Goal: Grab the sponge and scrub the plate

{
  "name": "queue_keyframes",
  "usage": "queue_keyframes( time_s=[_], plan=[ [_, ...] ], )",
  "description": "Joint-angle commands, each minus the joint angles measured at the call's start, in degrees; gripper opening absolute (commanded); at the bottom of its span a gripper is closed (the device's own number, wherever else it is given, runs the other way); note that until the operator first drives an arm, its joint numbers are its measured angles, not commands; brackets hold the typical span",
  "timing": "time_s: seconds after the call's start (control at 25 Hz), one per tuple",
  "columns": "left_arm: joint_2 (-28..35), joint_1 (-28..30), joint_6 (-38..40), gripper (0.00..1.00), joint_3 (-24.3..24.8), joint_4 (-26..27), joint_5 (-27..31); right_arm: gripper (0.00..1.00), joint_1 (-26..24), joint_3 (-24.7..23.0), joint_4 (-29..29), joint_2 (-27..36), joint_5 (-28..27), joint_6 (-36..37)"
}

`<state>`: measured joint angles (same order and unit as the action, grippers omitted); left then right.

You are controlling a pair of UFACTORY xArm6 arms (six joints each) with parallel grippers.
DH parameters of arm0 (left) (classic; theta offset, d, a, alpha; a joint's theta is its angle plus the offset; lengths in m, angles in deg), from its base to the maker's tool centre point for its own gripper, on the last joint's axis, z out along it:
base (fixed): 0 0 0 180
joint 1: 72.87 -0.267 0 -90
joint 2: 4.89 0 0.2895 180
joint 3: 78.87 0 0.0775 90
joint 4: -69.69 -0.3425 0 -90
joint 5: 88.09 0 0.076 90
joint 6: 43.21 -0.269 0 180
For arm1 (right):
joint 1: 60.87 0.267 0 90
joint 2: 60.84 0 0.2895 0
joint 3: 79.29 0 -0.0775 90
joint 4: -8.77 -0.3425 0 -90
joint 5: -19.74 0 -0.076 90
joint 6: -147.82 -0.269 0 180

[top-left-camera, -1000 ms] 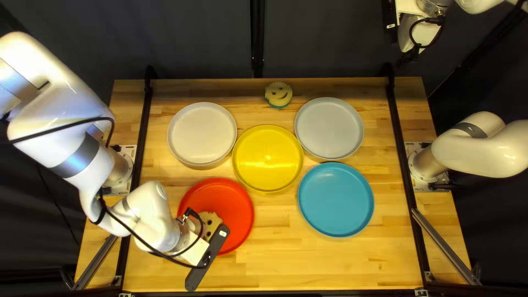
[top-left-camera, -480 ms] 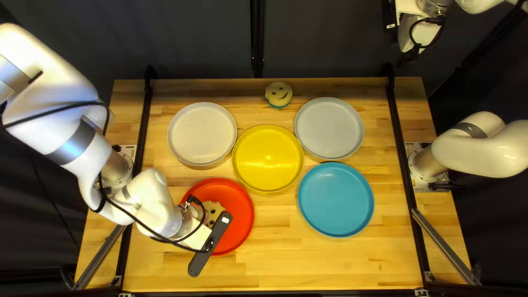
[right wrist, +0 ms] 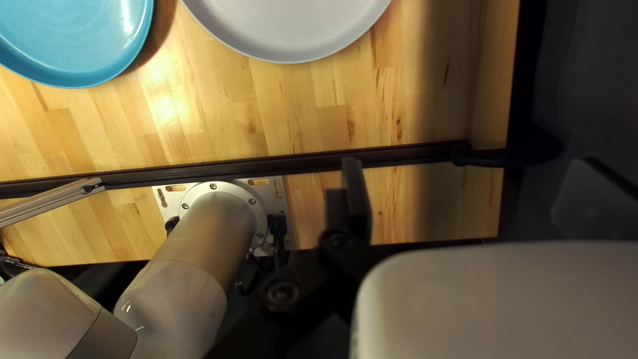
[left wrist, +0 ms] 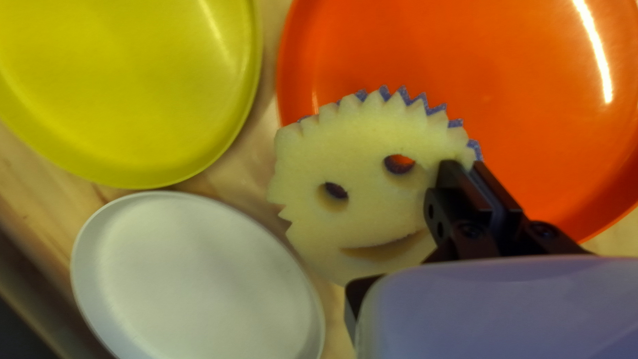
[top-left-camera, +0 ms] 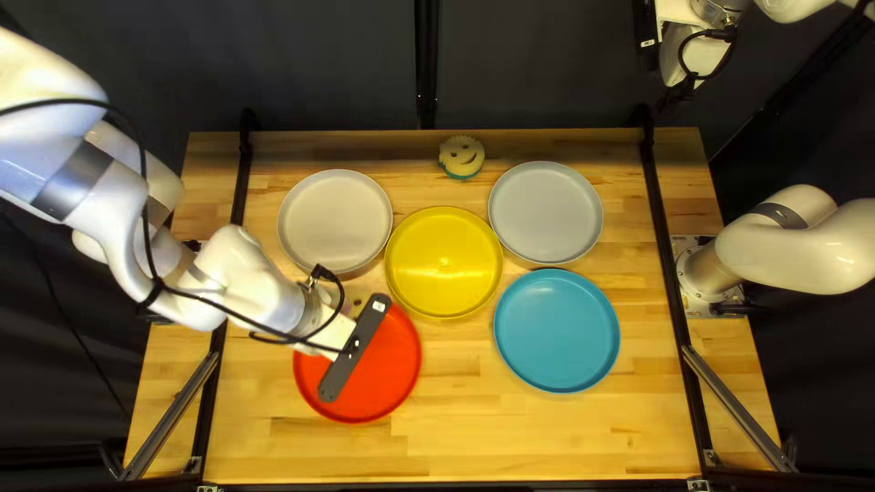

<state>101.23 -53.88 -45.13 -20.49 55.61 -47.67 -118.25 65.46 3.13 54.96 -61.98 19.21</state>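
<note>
My left gripper hangs over the red plate, its fingertips hidden from above. A pale yellow smiley sponge peeks out past it, at the plate's far rim. In the left wrist view my left gripper pinches one edge of the sponge, a finger on either face; part of the sponge overlaps the red plate, and whether they touch I cannot tell. My right gripper is raised beyond the table's far edge. The right wrist view shows my right gripper open, its fingers wide apart and holding nothing.
Around the red plate are a white plate, a yellow plate, a grey plate and a blue plate. Another smiley sponge lies near the far edge. Dark rails run along both table sides.
My left gripper has carried the sponge across the red plate toward its far rim, uncovering the near part of the plate. My right arm has stayed still.
</note>
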Motion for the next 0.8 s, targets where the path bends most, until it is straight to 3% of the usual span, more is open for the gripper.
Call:
queue_keyframes(
  time_s=[0.04,0.48,0.56,0.8],
  plan=[
    [1.73,-3.15,-1.34,0.0,2.04,0.6,0.32,1.0,0.0,0.0,0.0,0.0,0.0,0.0],
    [1.52,-2.69,-0.33,0.0,1.77,0.52,0.35,1.0,0.0,0.0,0.0,0.0,0.0,0.0],
    [-0.45,-2.84,0.18,0.0,1.9,-0.45,-2.3,1.0,0.0,0.0,0.0,0.0,0.0,0.0],
    [1.97,-7.38,-6.08,0.0,5.58,0.69,-4.9,1.0,0.0,0.0,0.0,0.0,0.0,0.0]
  ],
)
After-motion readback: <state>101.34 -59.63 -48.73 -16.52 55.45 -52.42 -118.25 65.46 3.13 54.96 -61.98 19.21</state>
